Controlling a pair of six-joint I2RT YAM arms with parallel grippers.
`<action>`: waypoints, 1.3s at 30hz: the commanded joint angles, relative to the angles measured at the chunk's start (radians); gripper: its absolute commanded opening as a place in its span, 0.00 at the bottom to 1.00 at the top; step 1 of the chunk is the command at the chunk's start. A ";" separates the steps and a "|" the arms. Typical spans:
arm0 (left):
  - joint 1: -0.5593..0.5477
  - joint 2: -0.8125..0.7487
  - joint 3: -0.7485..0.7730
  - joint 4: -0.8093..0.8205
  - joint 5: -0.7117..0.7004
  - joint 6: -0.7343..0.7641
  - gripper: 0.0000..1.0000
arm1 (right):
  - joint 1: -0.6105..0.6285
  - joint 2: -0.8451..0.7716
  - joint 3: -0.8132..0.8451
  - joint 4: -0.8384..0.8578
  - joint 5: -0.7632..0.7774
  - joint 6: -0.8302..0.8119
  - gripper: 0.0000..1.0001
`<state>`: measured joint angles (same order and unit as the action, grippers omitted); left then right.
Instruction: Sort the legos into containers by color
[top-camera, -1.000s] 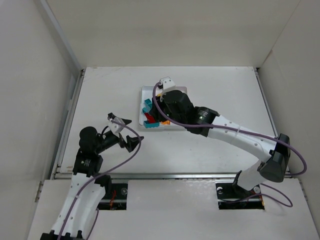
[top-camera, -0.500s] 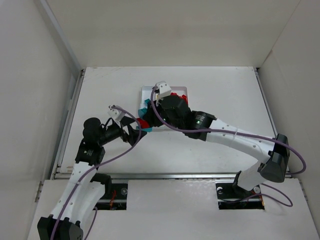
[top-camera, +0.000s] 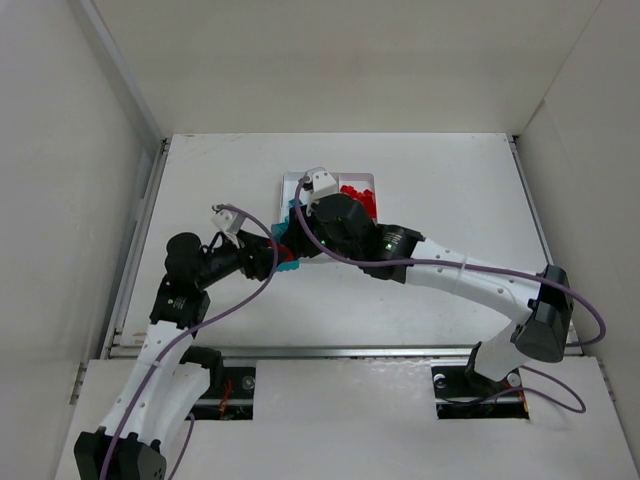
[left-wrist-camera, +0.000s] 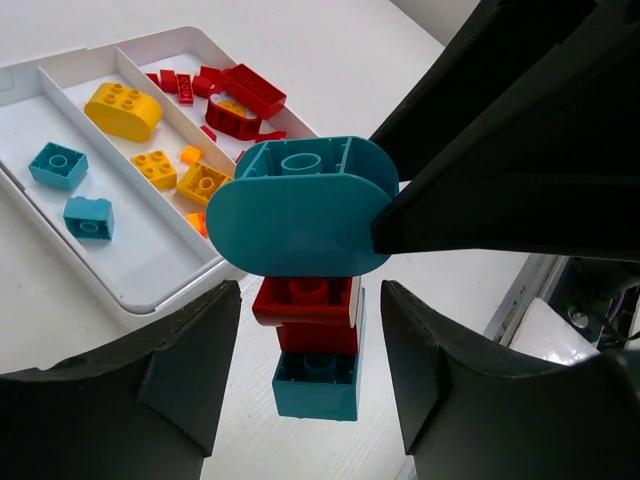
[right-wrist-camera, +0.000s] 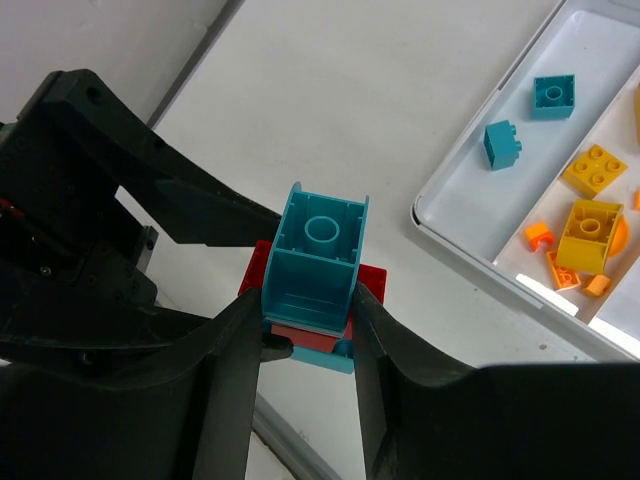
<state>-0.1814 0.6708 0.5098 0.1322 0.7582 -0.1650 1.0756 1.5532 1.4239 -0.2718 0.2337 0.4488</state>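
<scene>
A clump of legos (left-wrist-camera: 310, 300) hangs above the table just off the white tray (left-wrist-camera: 150, 298): a rounded teal brick (right-wrist-camera: 318, 250) on top, red bricks under it and a small teal brick at the bottom. My right gripper (right-wrist-camera: 308, 315) is shut on the rounded teal brick. My left gripper (left-wrist-camera: 310, 335) brackets the red and lower teal bricks, with a narrow gap showing on each side. The tray's compartments hold teal bricks (left-wrist-camera: 60, 165), yellow and orange bricks (left-wrist-camera: 125, 108) and red bricks (left-wrist-camera: 245, 95). In the top view both grippers meet at the tray's near left corner (top-camera: 287, 252).
The tray (top-camera: 288, 178) lies mid-table, partly under the right arm (top-camera: 450, 270). The table's near edge and metal rail (top-camera: 330, 350) run well below the grippers. Tall white walls (top-camera: 70, 200) enclose the table on the left, back and right.
My left arm has shifted only slightly at the tray's corner, and its jaws have narrowed around the clump. My right gripper has carried the clump left, off the tray, uncovering the red bricks.
</scene>
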 joint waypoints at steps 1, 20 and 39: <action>-0.003 -0.002 0.024 0.032 0.042 -0.011 0.54 | 0.010 -0.002 0.052 0.085 -0.008 0.019 0.00; -0.003 -0.046 0.003 -0.138 -0.201 0.058 0.00 | -0.006 0.048 0.073 -0.005 0.220 0.019 0.00; -0.003 -0.088 -0.040 -0.100 -0.378 0.028 0.00 | -0.267 0.554 0.506 -0.068 0.027 0.016 0.00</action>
<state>-0.1814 0.5983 0.4698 -0.0067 0.3973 -0.1207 0.7887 2.0899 1.8141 -0.3328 0.2470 0.4694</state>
